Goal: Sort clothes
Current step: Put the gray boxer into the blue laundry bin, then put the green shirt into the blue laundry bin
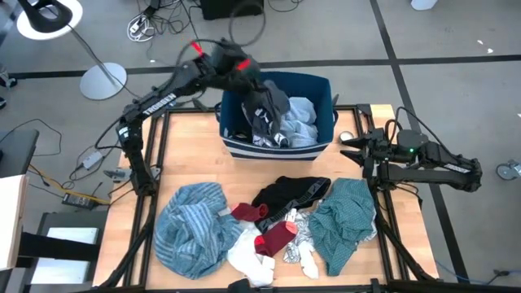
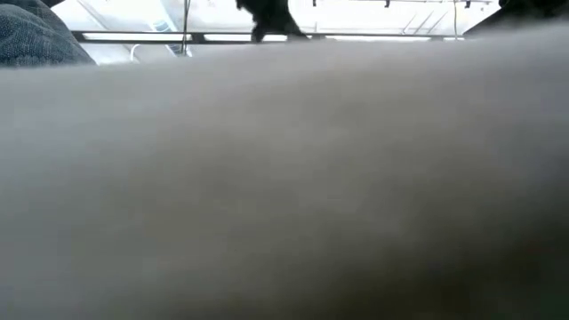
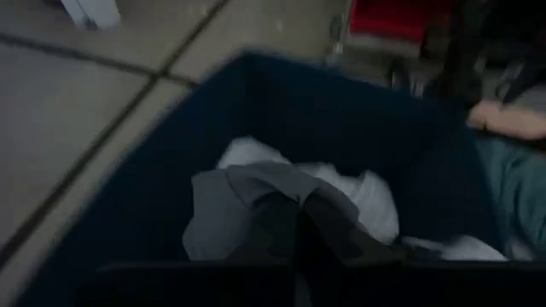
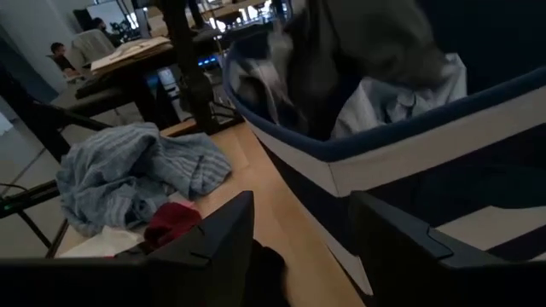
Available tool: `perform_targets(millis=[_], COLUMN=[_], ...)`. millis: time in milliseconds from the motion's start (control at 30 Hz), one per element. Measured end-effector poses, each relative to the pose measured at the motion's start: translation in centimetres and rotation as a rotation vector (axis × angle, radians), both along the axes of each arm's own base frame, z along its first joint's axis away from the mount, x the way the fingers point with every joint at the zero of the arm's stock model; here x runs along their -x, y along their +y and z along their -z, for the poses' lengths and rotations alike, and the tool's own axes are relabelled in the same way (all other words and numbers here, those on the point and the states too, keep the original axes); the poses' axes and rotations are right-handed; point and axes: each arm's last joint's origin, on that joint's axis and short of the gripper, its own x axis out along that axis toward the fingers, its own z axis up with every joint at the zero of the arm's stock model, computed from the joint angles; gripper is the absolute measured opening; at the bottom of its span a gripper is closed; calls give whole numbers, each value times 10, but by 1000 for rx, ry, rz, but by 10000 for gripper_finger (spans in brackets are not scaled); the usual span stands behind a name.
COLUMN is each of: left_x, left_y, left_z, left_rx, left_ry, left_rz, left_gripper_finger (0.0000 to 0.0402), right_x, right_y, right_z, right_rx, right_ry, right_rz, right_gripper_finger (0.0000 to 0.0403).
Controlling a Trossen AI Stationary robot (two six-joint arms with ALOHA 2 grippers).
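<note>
My left gripper [image 1: 247,75] is above the dark blue bin with white stripes [image 1: 321,85] at the table's far edge, shut on a dark grey garment [image 1: 267,110]. In the bin lie light blue clothes [image 1: 303,115]. On the table lie a blue striped garment [image 1: 191,229], a black one [image 1: 289,192], dark red pieces [image 1: 277,238], white pieces [image 1: 251,260], a black-and-white patterned piece [image 1: 302,229] and a teal green garment [image 1: 346,218]. My right gripper [image 1: 352,148] waits open at the table's right, beside the bin. My left gripper pinches the dark grey garment at its upper end [image 3: 286,203] between its two fingers [image 3: 328,234]. The fingers slant down from the table's left. The garment hangs slack below them into the bin [image 3: 281,102]; one layer or several, I cannot tell.
A pale blurred cloth [image 2: 284,178] right in front of the lens fills the low view. The right wrist view shows the bin's striped wall [image 4: 409,162] close ahead and bare wood [image 4: 273,213] between it and the blue striped garment [image 4: 128,175]. Cables and a lamp base [image 1: 103,80] lie on the floor beyond.
</note>
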Motion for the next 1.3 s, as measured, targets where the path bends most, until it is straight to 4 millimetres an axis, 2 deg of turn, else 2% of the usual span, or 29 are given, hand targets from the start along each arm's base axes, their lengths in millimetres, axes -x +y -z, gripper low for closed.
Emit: perform_targets(millis=[200, 367, 467, 600, 833, 1033, 1200, 1300], left_x=[-11, -11, -11, -8, 8, 20, 27, 34], left_y=[6, 7, 7, 6, -3, -34, -78, -107], left_z=[49, 62, 61, 47, 15, 7, -2, 0], left_rx=[54, 100, 113, 104, 135, 189, 135, 108], left_ry=[95, 118, 112, 95, 127, 242, 224, 203], left_rz=[-1, -24, -35, -35, -73, -28, 92, 170], left_gripper_finger=[19, 47, 76, 107, 117, 117, 117, 117], right_x=[0, 0, 0, 0, 4, 5, 5, 5], right_y=[0, 0, 0, 0, 1, 1, 2, 3], right_z=[0, 0, 0, 0, -11, -8, -7, -7], right_rx=[0, 0, 0, 0, 30, 27, 16, 12], right_ry=[-4, -3, -3, -3, -37, 7, 11, 10], right_rz=[0, 0, 0, 0, -4, -24, -49, -71], right_gripper_finger=[195, 195, 195, 195, 195, 195, 195, 195])
